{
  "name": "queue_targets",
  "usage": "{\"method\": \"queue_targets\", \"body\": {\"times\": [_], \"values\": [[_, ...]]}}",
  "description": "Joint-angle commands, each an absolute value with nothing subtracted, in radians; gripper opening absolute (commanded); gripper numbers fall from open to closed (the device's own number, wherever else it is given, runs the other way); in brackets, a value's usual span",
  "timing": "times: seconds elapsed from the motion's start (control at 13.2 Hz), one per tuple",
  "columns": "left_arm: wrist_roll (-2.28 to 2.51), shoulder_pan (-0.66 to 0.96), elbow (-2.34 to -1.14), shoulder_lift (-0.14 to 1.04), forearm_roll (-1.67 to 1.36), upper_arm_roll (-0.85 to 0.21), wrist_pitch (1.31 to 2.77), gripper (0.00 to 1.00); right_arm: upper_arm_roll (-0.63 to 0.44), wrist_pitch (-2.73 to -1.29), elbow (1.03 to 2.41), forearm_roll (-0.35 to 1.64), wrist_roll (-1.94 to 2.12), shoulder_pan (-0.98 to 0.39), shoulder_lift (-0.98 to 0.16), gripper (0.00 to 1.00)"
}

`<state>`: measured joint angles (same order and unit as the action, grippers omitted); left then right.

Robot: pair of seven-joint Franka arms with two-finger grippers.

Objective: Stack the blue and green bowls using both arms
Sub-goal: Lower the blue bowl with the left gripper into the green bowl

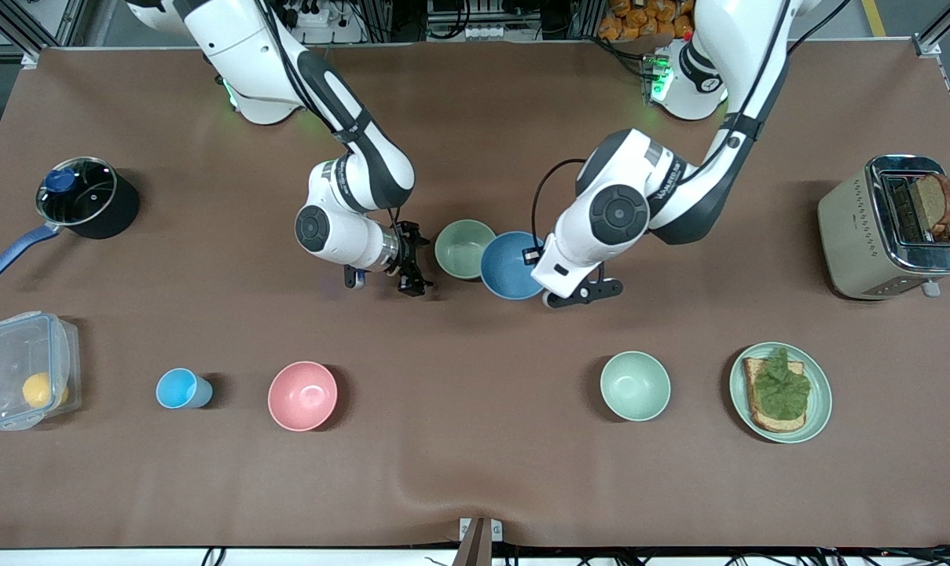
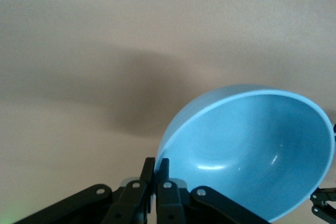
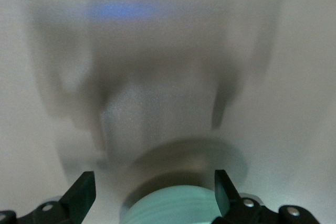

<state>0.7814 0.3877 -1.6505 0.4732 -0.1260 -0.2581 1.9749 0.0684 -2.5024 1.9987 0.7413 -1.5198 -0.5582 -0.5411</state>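
The blue bowl (image 1: 512, 265) is tilted and overlaps the rim of the sage green bowl (image 1: 464, 248), which sits at the table's middle. My left gripper (image 1: 548, 271), mostly hidden under its wrist, is shut on the blue bowl's rim at the edge toward the left arm's end. The left wrist view shows its fingers (image 2: 148, 174) pinching the rim of the blue bowl (image 2: 252, 150). My right gripper (image 1: 414, 263) is open, beside the green bowl at the edge toward the right arm's end. In the right wrist view the green bowl (image 3: 173, 205) lies between the open gripper (image 3: 153, 188).
A lidded pot (image 1: 82, 196) and a plastic box (image 1: 27, 369) stand at the right arm's end. A light-blue cup (image 1: 180, 388), a pink bowl (image 1: 302, 395), a paler mint bowl (image 1: 635, 385) and a plate with toast (image 1: 816, 409) line the near side. A toaster (image 1: 860, 228) stands at the left arm's end.
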Motion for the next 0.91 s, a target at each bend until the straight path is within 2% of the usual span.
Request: {"method": "queue_targets", "body": {"times": [0.0, 0.23, 0.84], "values": [[0.834, 0.428, -1.661, 0.472, -0.149, -0.250, 1.986, 0.00, 0.071, -2.516, 2.011, 0.767, -1.514, -0.563, -0.528, 1.00], [0.853, 0.457, -1.712, 0.471, -0.152, -0.252, 2.068, 0.00, 0.072, -2.516, 2.011, 0.767, -1.516, -0.574, -0.528, 1.00], [0.902, 0.531, -1.747, 0.503, -0.176, -0.261, 2.169, 0.00, 0.071, -2.513, 2.013, 0.767, -1.514, -0.575, -0.525, 1.00]]}}
